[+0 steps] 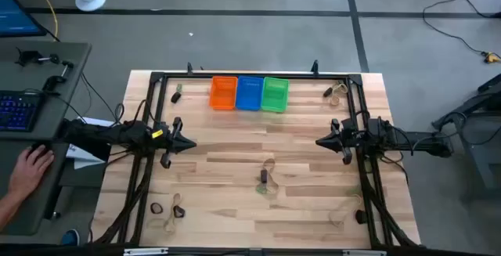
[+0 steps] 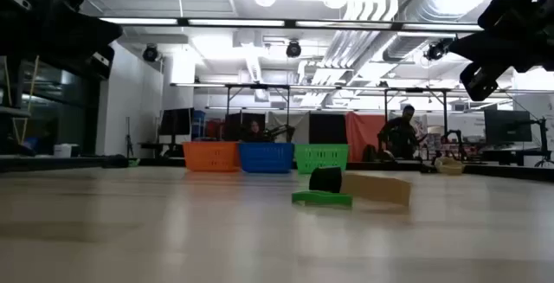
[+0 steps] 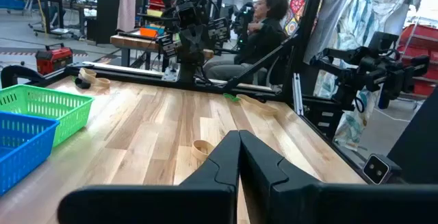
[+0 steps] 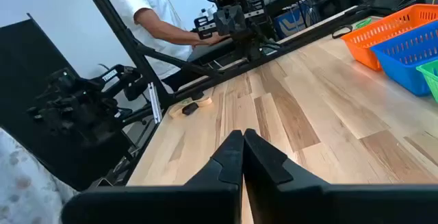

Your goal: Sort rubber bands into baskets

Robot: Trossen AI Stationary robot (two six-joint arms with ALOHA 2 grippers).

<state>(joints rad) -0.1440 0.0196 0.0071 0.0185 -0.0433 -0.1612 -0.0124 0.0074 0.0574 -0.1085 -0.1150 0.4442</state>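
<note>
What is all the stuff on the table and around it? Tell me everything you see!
Baskets: 3, orange, blue, green, side by side at the table's far edge.
Rubber bands: several small clusters, tan, black and green; one near the table's middle, one at the far right corner, one at the near left corner, one at the near right edge, a small one left of the baskets.
Table: 1, light wood.
Keyboard: 1, blue-lit, on the desk to the left.
Person's hand: 1, resting on that desk.
Left tool: 1, dark, shut, above the table's left side.
Right tool: 1, dark, shut, above the table's right side.
</note>
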